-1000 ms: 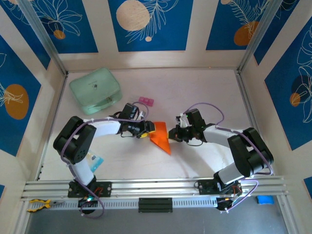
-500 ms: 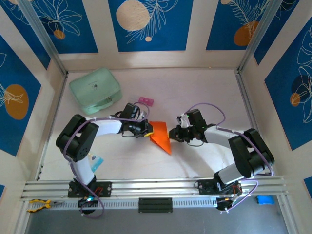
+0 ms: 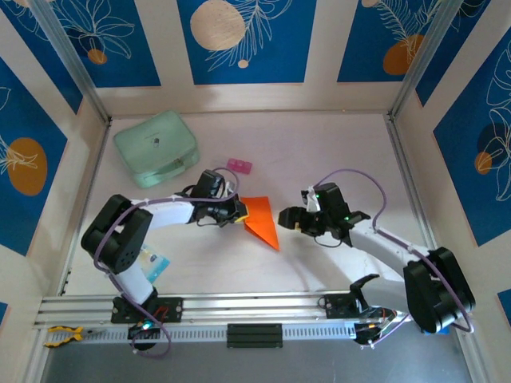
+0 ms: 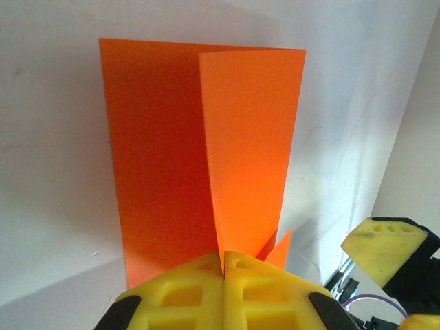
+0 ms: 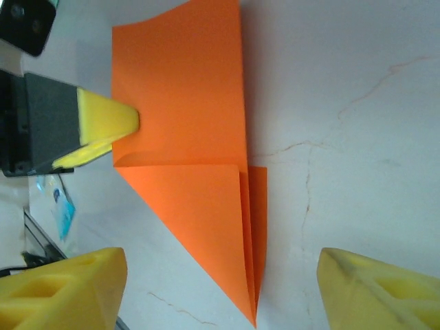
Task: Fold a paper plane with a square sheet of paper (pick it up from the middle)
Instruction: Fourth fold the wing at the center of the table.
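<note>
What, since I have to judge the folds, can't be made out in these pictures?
- Left wrist view: the near edge of the orange paper, hidden behind the shut left gripper.
- Top view: its layers, too small to count.
- Right wrist view: the open right gripper, its fingers cut off by the bottom edge.

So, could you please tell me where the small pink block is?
In the top view, the small pink block lies left of centre, just right of the mint-green case.
</note>
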